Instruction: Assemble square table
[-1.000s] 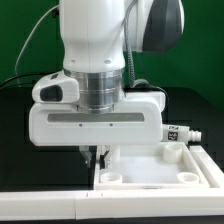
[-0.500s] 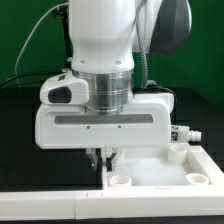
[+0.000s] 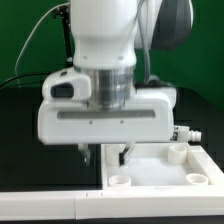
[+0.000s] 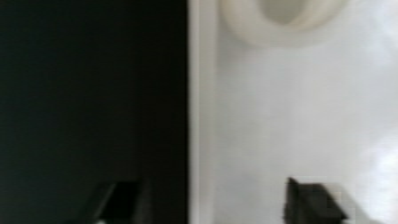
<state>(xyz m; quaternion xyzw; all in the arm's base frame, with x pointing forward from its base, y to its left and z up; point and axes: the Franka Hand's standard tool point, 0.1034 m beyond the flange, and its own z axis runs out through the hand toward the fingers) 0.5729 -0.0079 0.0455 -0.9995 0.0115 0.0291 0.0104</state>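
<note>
The square table's white slab [image 3: 155, 170] lies at the exterior view's lower right, with round corner sockets [image 3: 120, 181] showing. My gripper [image 3: 103, 155] hangs over the slab's edge on the exterior view's left, open and empty. One finger is over the black table and the other over the slab. In the wrist view the gripper [image 4: 217, 205] straddles the slab's edge [image 4: 192, 110], with a round socket [image 4: 294, 14] further along the slab. A short white leg [image 3: 186, 133] with a tag lies behind the slab. The other legs are hidden.
A long white bar [image 3: 50, 205] runs along the front of the black table [image 3: 25, 140]. The arm's wide white body [image 3: 105, 115] blocks most of the middle of the scene. A green backdrop stands behind.
The fingers were together one second and half a second ago and now stand apart. The arm shifted toward the exterior view's right early on, and the slab moved with it.
</note>
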